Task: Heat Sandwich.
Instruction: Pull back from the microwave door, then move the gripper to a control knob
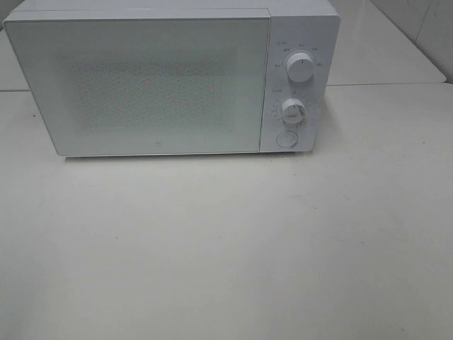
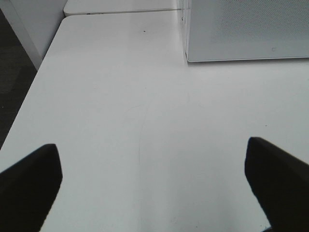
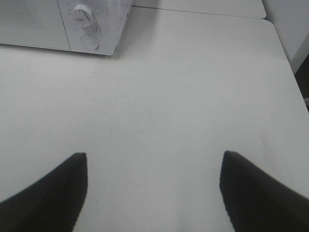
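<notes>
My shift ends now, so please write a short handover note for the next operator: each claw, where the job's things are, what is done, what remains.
Left claw: open, empty, over bare table.
Right claw: open, empty, over the table.
Microwave: closed, at the back of the table.
Sandwich: seen in no view; perhaps inside the microwave, cannot tell.
Done: nothing can be confirmed.
To do: find the sandwich, then heat it.

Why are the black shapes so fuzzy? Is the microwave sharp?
Left wrist view: the left gripper sits close to the lens, dark and blurred. Right wrist view: the right gripper likewise. Exterior high view: the microwave looks soft and pale, washed out.
</notes>
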{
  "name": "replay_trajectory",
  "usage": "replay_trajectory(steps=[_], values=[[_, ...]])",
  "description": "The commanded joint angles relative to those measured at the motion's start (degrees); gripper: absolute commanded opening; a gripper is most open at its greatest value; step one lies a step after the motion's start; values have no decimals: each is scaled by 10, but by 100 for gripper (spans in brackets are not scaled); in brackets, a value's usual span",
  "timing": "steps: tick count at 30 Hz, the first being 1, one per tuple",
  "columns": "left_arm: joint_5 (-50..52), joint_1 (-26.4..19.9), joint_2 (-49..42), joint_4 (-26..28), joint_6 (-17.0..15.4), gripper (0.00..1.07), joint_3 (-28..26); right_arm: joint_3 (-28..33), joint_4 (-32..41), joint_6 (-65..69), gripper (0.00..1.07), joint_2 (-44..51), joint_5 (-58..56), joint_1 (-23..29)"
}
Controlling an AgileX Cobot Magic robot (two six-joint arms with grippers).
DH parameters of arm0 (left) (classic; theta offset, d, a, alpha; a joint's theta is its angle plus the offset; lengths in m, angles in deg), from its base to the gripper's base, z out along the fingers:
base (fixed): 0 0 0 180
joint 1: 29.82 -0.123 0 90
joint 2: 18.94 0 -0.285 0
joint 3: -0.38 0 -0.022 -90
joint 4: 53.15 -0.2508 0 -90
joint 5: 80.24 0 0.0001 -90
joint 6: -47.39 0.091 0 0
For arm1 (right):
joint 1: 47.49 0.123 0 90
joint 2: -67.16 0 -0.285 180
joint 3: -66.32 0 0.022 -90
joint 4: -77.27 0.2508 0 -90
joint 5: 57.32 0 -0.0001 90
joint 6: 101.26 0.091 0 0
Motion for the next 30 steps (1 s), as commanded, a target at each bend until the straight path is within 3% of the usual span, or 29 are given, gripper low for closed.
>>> replay_trajectory(steps=[1, 30], values=[[10, 2, -15, 4, 3, 98, 2, 1, 2, 0, 74, 9, 7, -3], [10, 2, -15, 4, 2, 98, 2, 1, 2, 0, 74, 10, 7, -3]])
